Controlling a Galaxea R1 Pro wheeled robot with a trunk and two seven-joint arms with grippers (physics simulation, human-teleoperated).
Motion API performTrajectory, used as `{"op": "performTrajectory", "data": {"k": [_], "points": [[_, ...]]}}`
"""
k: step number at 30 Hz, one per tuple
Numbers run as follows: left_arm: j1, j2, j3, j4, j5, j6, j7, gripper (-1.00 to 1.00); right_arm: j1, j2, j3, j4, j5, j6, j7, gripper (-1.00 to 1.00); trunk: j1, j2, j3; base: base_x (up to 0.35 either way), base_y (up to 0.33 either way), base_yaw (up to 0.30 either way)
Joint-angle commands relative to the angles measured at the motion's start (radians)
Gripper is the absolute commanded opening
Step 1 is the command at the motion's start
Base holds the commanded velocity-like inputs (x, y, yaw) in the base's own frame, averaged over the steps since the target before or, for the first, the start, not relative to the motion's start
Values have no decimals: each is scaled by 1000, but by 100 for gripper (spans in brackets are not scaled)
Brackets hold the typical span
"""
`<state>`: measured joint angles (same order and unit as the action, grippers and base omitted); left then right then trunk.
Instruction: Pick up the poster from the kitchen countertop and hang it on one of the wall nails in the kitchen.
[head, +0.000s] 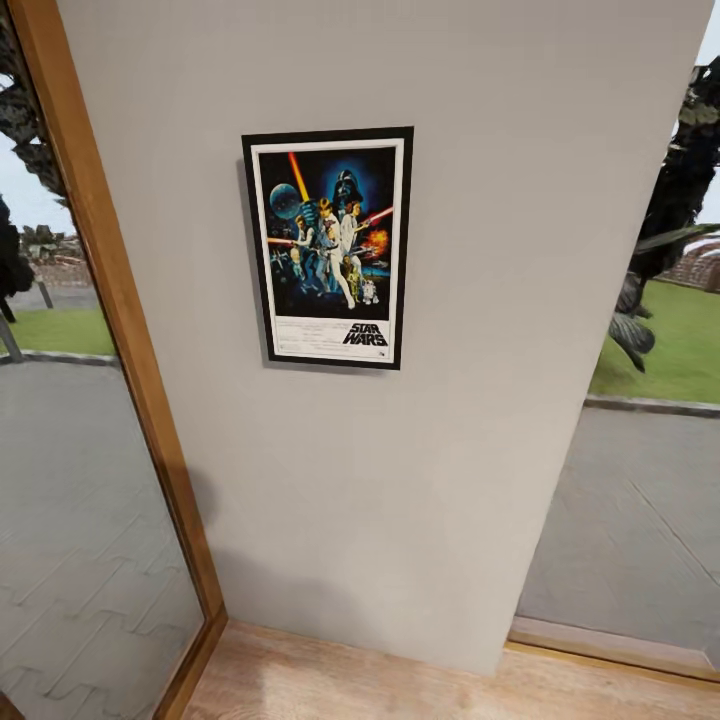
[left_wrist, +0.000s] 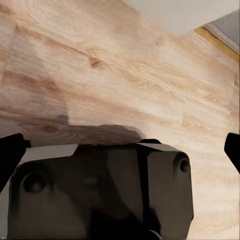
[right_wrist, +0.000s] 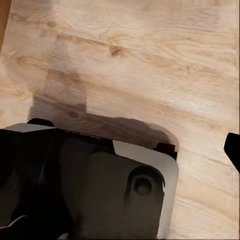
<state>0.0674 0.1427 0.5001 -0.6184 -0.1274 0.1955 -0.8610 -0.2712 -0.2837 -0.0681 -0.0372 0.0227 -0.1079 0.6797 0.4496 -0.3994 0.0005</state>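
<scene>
The left claw (left_wrist: 120, 145) pointed down at the pale wood floor (left_wrist: 125, 75). Its 2 dark fingertips (left_wrist: 11, 152) sat far apart at the 2 edges of the left wrist view, so it was let go and held nothing. Under it sat a dark part of the robot's body (left_wrist: 105, 195), with its shadow on the boards. In the right wrist view, 1 dark fingertip (right_wrist: 232, 147) of the right claw poked in at an edge, and I could not tell if that claw was spread wide or squeezed tight. It also looked down at the wood floor (right_wrist: 150, 60) and at a dark robot part (right_wrist: 85, 185) with a grey plate. In the head view, the Star Wars poster (head: 329, 248) hung flat and upright on the plain light-grey wall (head: 500, 250), in the upper half of it. A wooden frame (head: 110, 300) ran down the left side of the wall. Past it were grey paving (head: 80, 520) and green grass (head: 55, 330). On the right side were more paving, grass (head: 670, 340) and a dark leafy plant (head: 670, 220).
</scene>
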Motion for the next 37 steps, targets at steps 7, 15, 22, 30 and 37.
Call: {"op": "performTrajectory", "data": {"k": [7,15,22,30,37], "points": [[0,-6,-2,87,-4,9,238,100,0,11,-7,66,7,-5,-273,100,0,-1,0,0,0,0],[0,-29,-8,149,-6,7,509,100,1,34,-7,84,8,-2,-436,100,0,-1,0,0,0,0],[0,-69,-5,162,-9,-28,717,100,1,42,-7,87,6,-3,-486,100,0,-1,0,0,0,0],[0,-88,-9,241,-9,-151,784,100,1,108,-8,87,-1,-4,-495,100,0,-1,0,0,0,0],[0,-90,-8,254,-8,-167,786,100,1,116,-9,86,-1,-5,-496,100,0,-1,0,0,0,0]]}}
